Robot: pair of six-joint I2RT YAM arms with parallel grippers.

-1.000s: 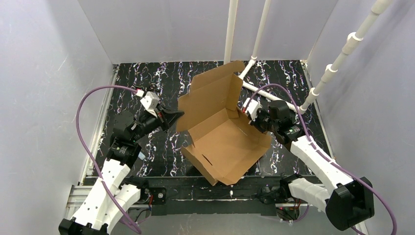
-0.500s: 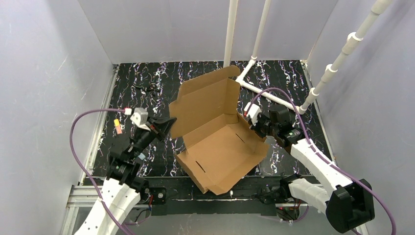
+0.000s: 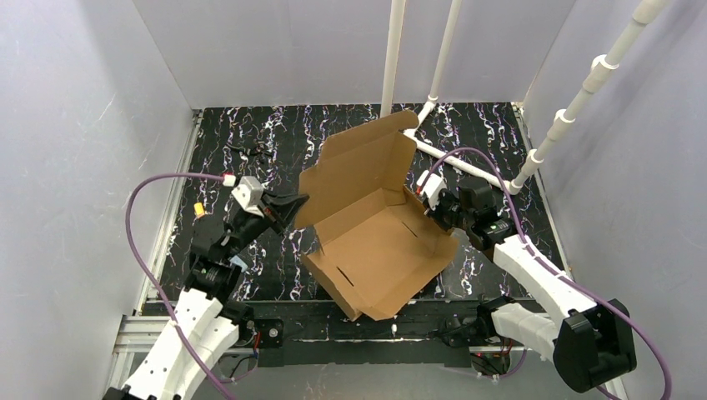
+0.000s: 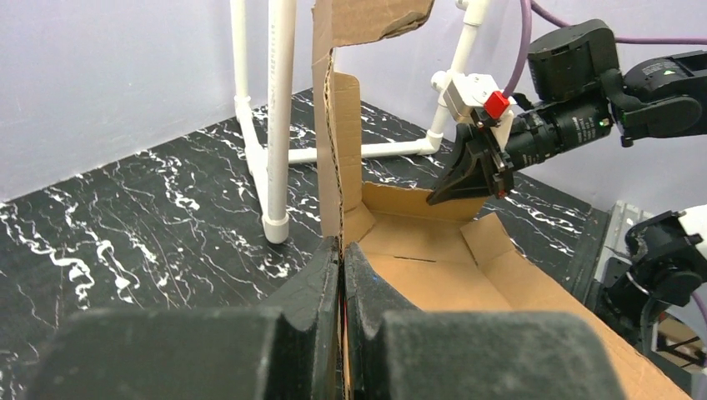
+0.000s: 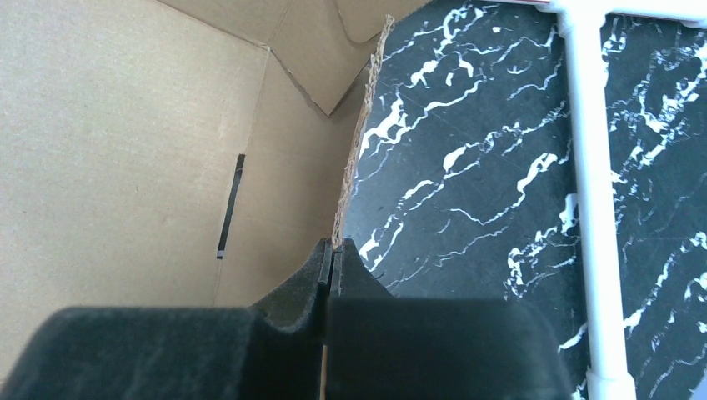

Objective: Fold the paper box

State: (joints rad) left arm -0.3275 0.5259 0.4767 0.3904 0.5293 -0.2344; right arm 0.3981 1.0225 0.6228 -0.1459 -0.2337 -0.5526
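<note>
Far left on the black marbled table (image 3: 275, 137), a small yellow-and-orange item (image 3: 198, 210) lies near the edge; too small to read anything on it. A purple cable (image 3: 137, 217) loops over the left arm.

Now the left gripper (image 3: 292, 204): its jaws are pinched tight on the paper box (image 3: 375, 250), clamping the edge of an upright cardboard panel on the box's left side. The left wrist view shows it well, with the fingers (image 4: 321, 279) squeezed together and the corrugated edge rising straight up between them.

Centre stage, the box sits open and skewed on the table, plain brown cardboard all round. Its lid panel tilts up toward the far wall, its base lies low, and its near corner reaches the table's near edge. A thin slot shows in the front wall.

On the right, the right gripper (image 3: 419, 200) is closed tight on the box's right wall; its own camera shows the wall's raw edge caught between the jaws (image 5: 332, 250). A red tab (image 4: 495, 105) sits on that wrist. Furthest right stand white pipes (image 3: 575, 104).
</note>
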